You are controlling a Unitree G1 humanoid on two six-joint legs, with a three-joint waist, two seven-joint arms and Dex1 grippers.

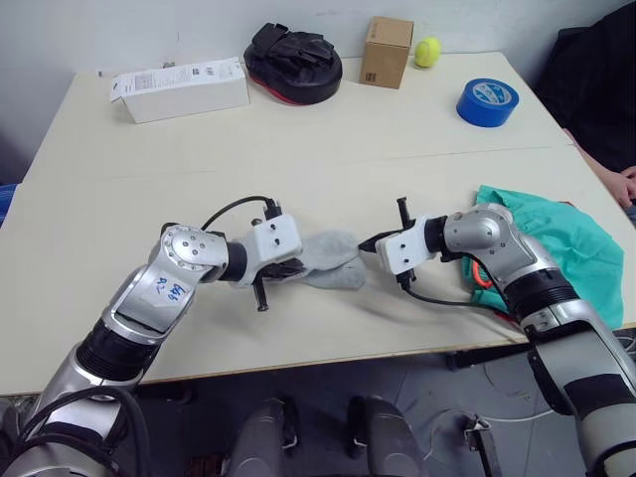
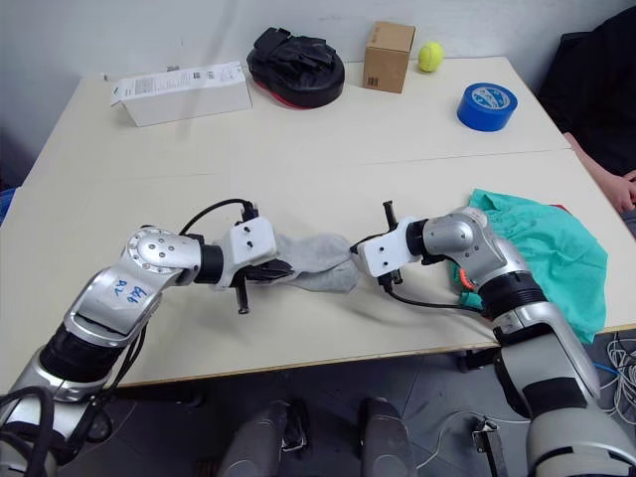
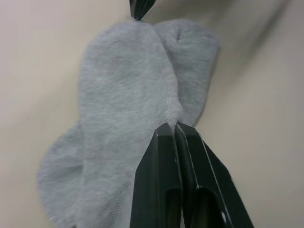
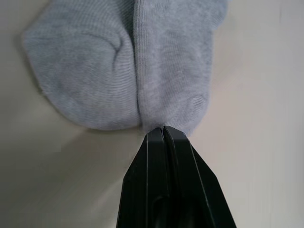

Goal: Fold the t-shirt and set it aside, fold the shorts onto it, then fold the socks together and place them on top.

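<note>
Head cam looks down on a beige table [image 1: 328, 149]. In the lower centre of the frame lie the socks [image 1: 333, 260], a small grey pair, one lying along the other. The left gripper [image 1: 281, 270] comes in from the left w/ its fingers closed on one end of the pair. In the left wrist view those fingers [image 3: 164, 156] pinch a fold of grey knit near the sock's edge. The right gripper [image 1: 372, 244] comes in from the right, and its wrist view shows the black fingertips [image 4: 164, 137] pressed together on the rounded tip of one sock. So only the left arm holds the pair, at one end, low over the tabletop.

At the right edge of the frame are the shorts [image 1: 566, 248], teal, loosely folded, w/ an orange cord [image 1: 475, 273] showing by the right arm. A sliver of red, prob. the t-shirt [image 2: 558, 209], peeks out from under them.

Handling, as a judgement: socks are v. light, soft and floppy, not fragile. They sag and slide on the smooth table, so pinch both layers near the ends.

Along the top of the frame: white box [image 1: 179, 89], black pouch [image 1: 293, 62], cardboard box [image 1: 387, 52], yellow-green ball [image 1: 427, 52], blue tape roll [image 1: 487, 101]. A person's hand [image 1: 624, 184] shows at the far right.
</note>
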